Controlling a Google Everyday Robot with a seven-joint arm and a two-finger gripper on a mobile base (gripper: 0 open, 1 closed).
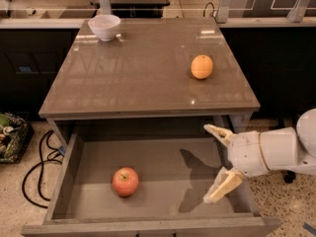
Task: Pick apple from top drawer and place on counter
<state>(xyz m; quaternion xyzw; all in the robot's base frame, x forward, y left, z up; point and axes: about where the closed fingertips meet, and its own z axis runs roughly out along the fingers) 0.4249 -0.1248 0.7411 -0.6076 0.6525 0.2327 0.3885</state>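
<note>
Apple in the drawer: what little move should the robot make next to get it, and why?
Probably slide the end effector left and a little lower, toward the apple. The end effector is open at the right side of the top drawer. The apple sits on the drawer floor toward the left, well apart from it and not yet grasped.

Looked steeply down from the front, fairly near, over the open top drawer onto the counter (single view), with the gripper at lower right.
</note>
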